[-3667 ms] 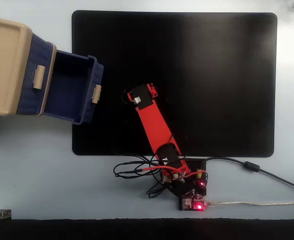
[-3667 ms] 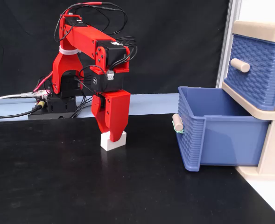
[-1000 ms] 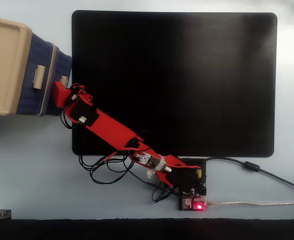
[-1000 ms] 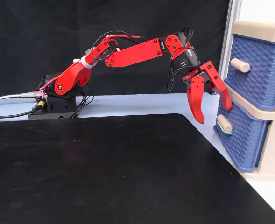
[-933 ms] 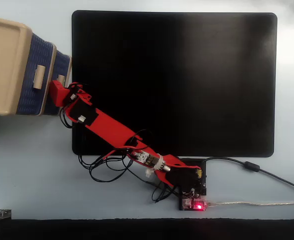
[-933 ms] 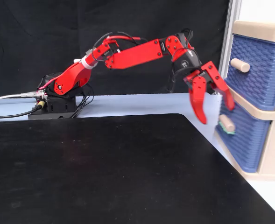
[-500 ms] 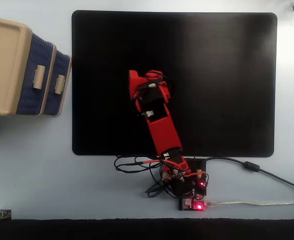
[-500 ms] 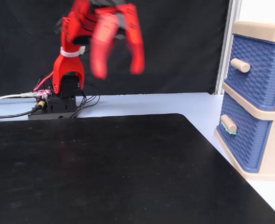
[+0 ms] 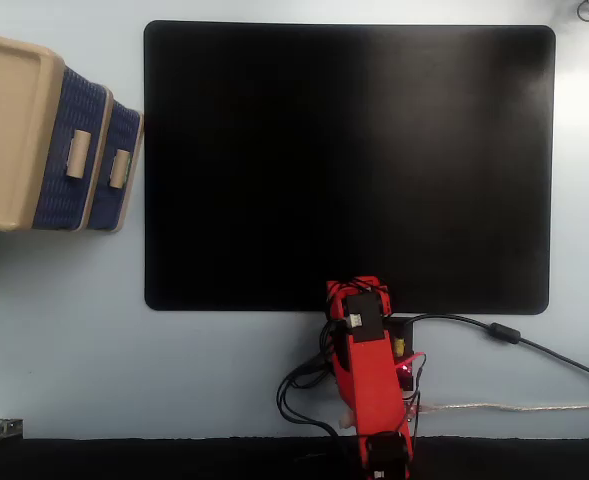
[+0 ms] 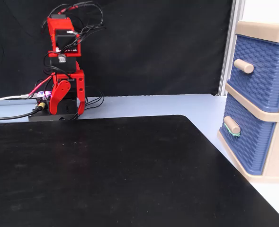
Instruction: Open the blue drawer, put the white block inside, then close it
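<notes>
The task looks finished: the blue drawer (image 10: 242, 142) at right sits closed, no white block shows, and the folded arm's gripper (image 10: 67, 111) at upper left hangs slightly parted, empty

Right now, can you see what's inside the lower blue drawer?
No. The lower blue drawer is pushed shut in both fixed views, so its contents are hidden. Only its woven front and beige handle show. No white block is visible on the black mat.

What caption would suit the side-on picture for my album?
Red arm folded at its base, gripper pointing down, behind a bare black mat; both blue drawers shut, no white block in sight.
</notes>
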Robot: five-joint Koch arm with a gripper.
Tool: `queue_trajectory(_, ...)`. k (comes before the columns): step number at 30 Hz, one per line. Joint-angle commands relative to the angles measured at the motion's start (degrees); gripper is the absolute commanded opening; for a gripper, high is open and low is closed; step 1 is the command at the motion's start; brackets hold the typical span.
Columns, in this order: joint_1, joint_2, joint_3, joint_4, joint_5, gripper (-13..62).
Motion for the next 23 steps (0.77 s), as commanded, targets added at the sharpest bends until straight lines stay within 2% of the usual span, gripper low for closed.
queue_trajectory(1,5.01,5.01,2.64,0.79,-0.18,34.0)
queue_trajectory(4,8.88,7.03,9.32,1.67,-0.09,34.0)
queue_trajectory(7,8.35,7.47,9.40,6.86,-0.97,34.1)
queue_trajectory(12,8.44,7.38,9.58,8.26,-11.69,34.3)
queue_trajectory(23,8.61,7.38,9.58,8.09,-11.95,34.3)
